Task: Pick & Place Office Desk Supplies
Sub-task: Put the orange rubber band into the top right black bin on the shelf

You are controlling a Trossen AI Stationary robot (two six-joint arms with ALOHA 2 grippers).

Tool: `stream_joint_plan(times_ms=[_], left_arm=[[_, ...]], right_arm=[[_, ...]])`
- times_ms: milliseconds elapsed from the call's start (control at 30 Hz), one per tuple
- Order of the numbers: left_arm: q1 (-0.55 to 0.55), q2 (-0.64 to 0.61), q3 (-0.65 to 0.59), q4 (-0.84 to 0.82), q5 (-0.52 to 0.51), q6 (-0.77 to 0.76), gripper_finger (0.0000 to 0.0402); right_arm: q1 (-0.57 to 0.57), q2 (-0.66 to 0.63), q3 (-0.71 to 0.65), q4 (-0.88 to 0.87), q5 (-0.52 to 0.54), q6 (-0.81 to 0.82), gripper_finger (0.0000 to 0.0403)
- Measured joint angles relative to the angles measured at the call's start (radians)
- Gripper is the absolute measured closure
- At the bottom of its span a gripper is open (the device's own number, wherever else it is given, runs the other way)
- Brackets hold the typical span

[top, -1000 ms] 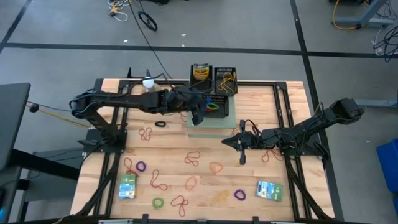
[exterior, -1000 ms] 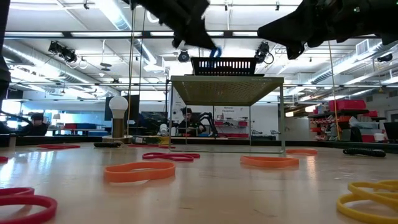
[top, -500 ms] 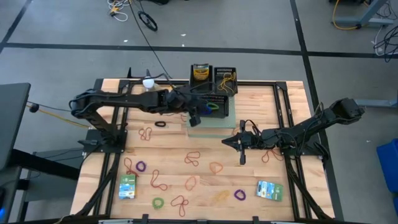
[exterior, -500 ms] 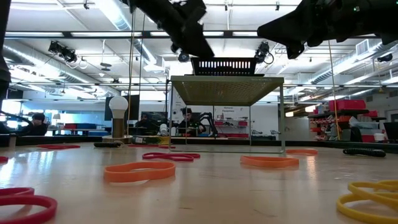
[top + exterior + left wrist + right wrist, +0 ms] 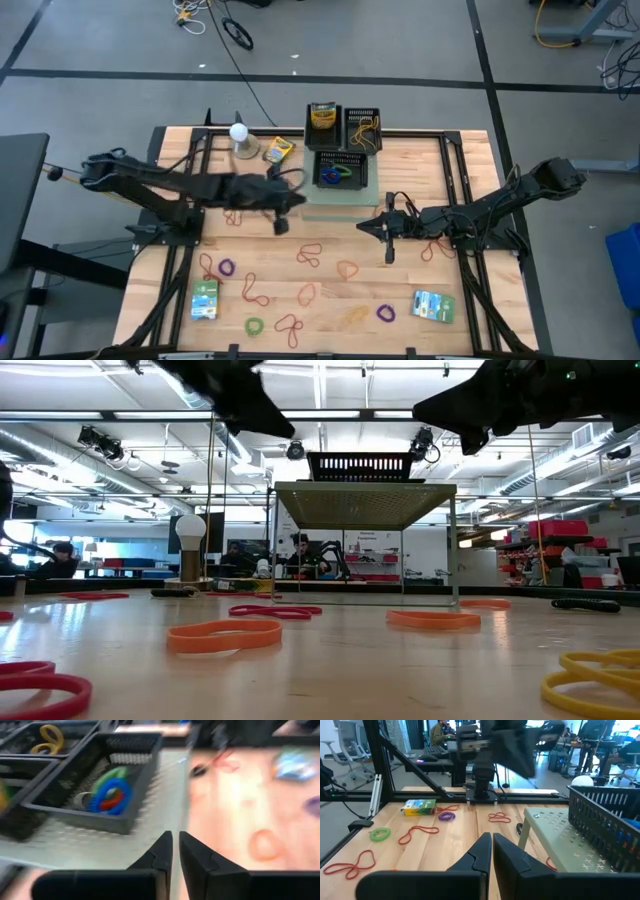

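High view, progress: three black baskets (image 5: 343, 172) sit on a grey-green platform at the table's far edge; one holds blue, green and red rubber bands (image 5: 334, 174), one yellow bands (image 5: 364, 131), one a crayon box (image 5: 322, 116). So a share of the sorting looks done.
High view, left over: many rubber bands lie loose on the wooden table (image 5: 470, 160), among them a purple one (image 5: 385, 313), plus a second crayon box (image 5: 279, 151) and two flat packets (image 5: 205, 299) near the front edge. Most of the job remains, I judge.
High view, arms: the left gripper (image 5: 281, 223) hovers over the table just off the platform's left corner; the right gripper (image 5: 388, 254) waits mid-table, right of centre.
Low view, obstacles: the platform (image 5: 362, 504) stands raised on thin legs, with orange bands (image 5: 224, 634) in the foreground; a white ball on a base (image 5: 190, 530) stands off to the side, not part of the task.
Left wrist view, pincer: the left fingers (image 5: 160, 852) stand nearly together and empty, with a slim gap between them; the filled basket is ahead.
Right wrist view, pincer: the right fingers (image 5: 481, 848) are pressed almost together, holding nothing; a packet (image 5: 419, 807) and red bands lie beyond.
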Motion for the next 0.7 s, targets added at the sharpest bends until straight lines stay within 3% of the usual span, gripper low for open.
stream_joint_plan(times_ms=[200,400,533,700], left_arm=[[-0.044,-0.111,-0.340,0.470,0.077,-0.079,0.0387],[-0.045,-0.103,-0.589,0.900,0.076,-0.113,0.0388],[-0.046,-0.102,-0.675,1.041,0.072,-0.115,0.0388],[-0.046,-0.102,-0.704,1.045,0.046,-0.114,0.0388]], right_arm=[[0.000,0.000,0.000,-0.001,-0.005,0.030,0.0376],[0.000,0.000,0.000,-0.009,-0.015,0.071,0.0376],[0.001,0.000,0.000,-0.034,0.016,0.099,0.0376],[0.012,0.000,0.033,-0.155,0.098,0.151,0.0376]])
